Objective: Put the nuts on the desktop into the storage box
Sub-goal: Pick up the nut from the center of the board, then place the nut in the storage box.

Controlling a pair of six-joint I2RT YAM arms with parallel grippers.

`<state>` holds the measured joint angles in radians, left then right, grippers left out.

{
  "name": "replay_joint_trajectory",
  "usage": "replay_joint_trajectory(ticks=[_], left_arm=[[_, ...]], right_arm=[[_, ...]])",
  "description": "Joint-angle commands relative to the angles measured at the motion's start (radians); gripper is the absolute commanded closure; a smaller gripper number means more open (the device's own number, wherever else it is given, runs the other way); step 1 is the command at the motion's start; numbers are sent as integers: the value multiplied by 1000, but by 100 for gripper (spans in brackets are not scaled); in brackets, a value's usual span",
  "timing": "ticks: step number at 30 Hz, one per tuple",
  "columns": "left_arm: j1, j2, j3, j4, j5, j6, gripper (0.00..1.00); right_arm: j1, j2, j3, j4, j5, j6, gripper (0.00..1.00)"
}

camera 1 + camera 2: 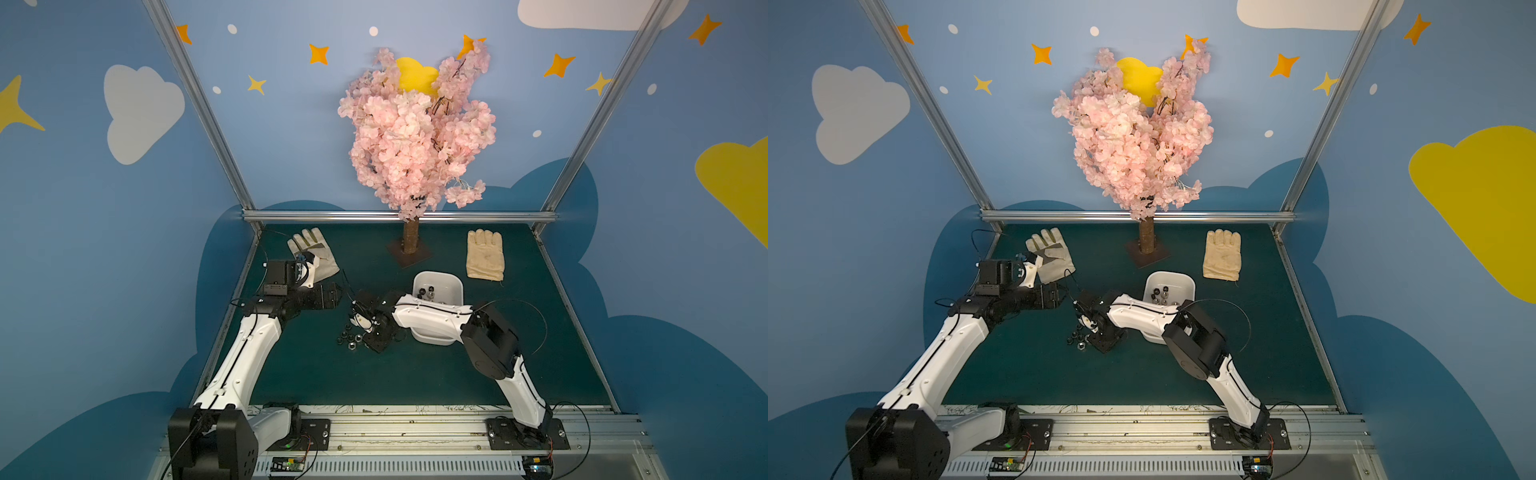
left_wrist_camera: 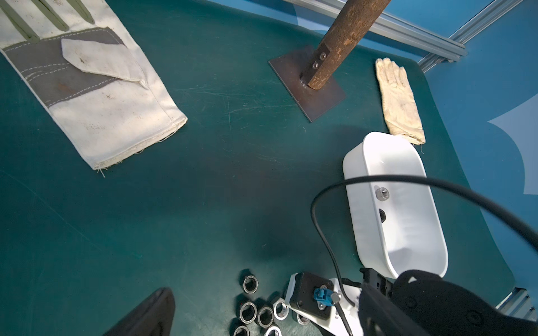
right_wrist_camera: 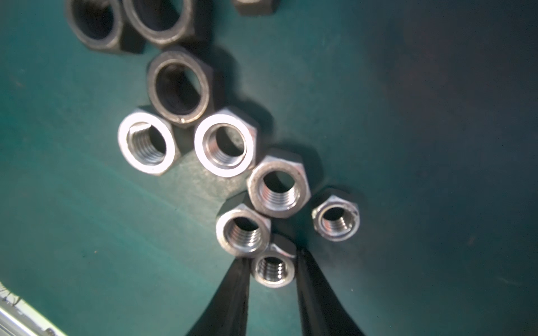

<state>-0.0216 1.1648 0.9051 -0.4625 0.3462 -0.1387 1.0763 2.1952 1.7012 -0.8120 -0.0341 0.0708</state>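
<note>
— nuts (image 1: 351, 334), the small metal hexagonal ones in silver and black: where are they?
— most lie in a tight cluster on the dark green matte desktop (image 1: 374, 374), just beside the shallow white plastic storage box (image 1: 436, 275), on the side toward my left arm. a few more lie inside the box.
— and your right pincer?
— my right gripper (image 3: 273, 259) is down in the cluster. its two black fingers (image 3: 230, 296) press against opposite sides of one small silver nut (image 3: 273, 270), which touches a neighbour. i cannot tell whether it is off the surface.
— the left one?
— my left gripper (image 1: 332, 297) hangs spread, holding nothing, above the desktop between the pale work glove (image 1: 316, 257) with its grey palm patch and the cluster.
</note>
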Motion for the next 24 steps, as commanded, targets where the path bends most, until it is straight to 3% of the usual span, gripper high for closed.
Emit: replay_joint_trajectory(ticks=[1, 10, 16, 24], left_arm=[[3, -6, 5, -8, 4, 7, 0], [3, -12, 1, -4, -3, 5, 0], [2, -2, 0, -1, 5, 1, 0], [0, -2, 0, -2, 2, 2, 0]], right_arm=[[5, 17, 2, -9, 36, 6, 75], [-90, -159, -20, 25, 38, 42, 80], [-257, -329, -85, 23, 57, 66, 79], [-421, -322, -142, -23, 77, 82, 80]])
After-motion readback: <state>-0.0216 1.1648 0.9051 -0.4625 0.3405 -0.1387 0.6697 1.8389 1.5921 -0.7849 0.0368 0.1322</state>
